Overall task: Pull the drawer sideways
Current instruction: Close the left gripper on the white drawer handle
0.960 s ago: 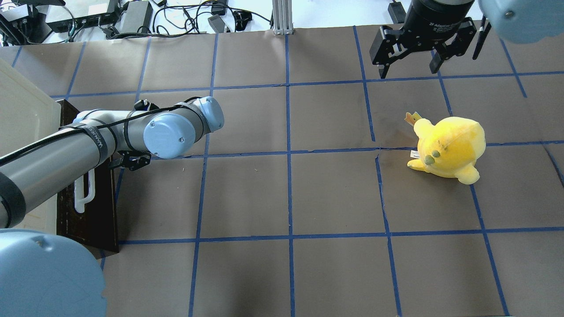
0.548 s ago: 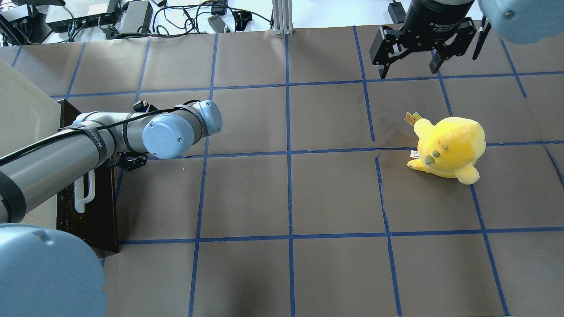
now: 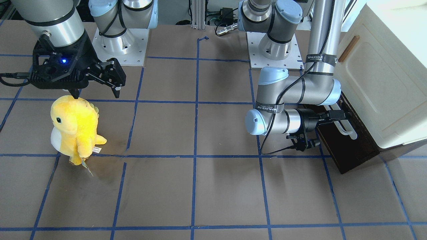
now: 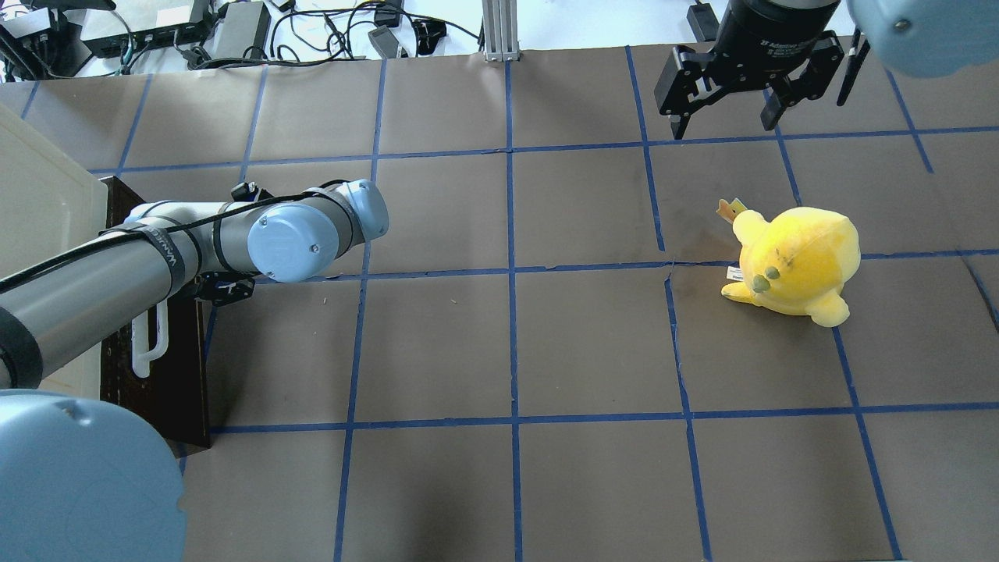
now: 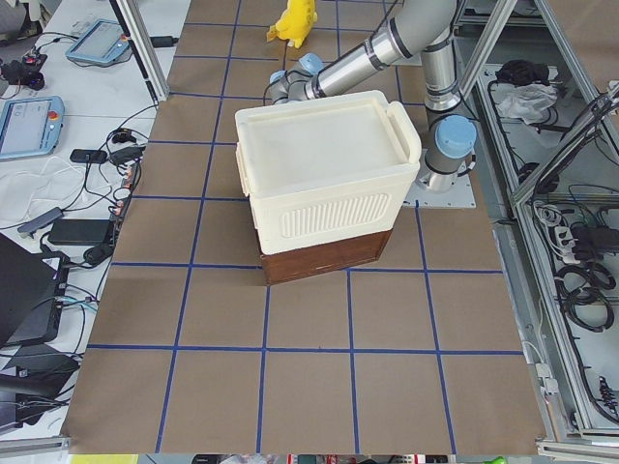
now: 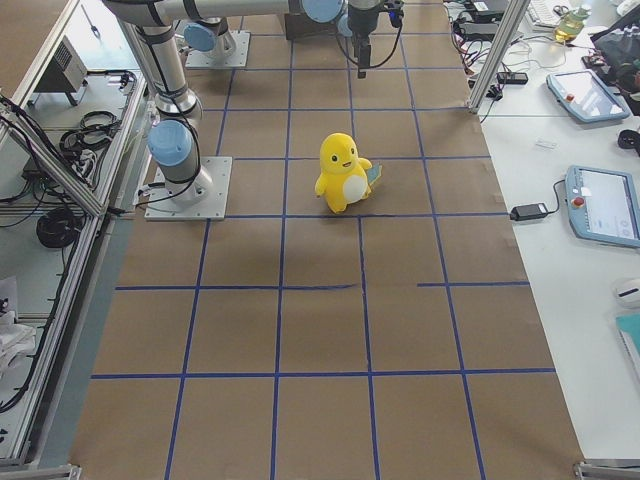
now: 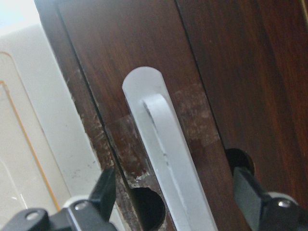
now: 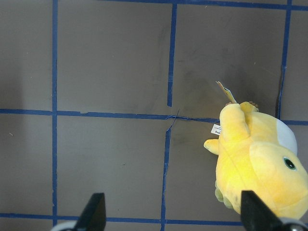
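The drawer (image 4: 175,375) has a dark brown wooden front and a long white bar handle (image 4: 148,343), at the foot of the cream cabinet (image 4: 39,226) on the left table edge. It also shows in the front-facing view (image 3: 350,150). My left gripper (image 3: 337,115) is at the handle. In the left wrist view its fingers (image 7: 105,190) are open, one on each side of the white handle (image 7: 166,159), close to the wood. My right gripper (image 4: 726,117) is open and empty, high at the far right.
A yellow plush toy (image 4: 796,261) stands on the right half of the table, just below my right gripper; it also shows in the right wrist view (image 8: 260,168). The cabinet door has a small brown handle (image 3: 348,48). Cables and boxes (image 4: 195,31) lie beyond the far edge.
My left arm has moved a little to the left, toward the drawer front. The right arm and the plush toy have not moved.
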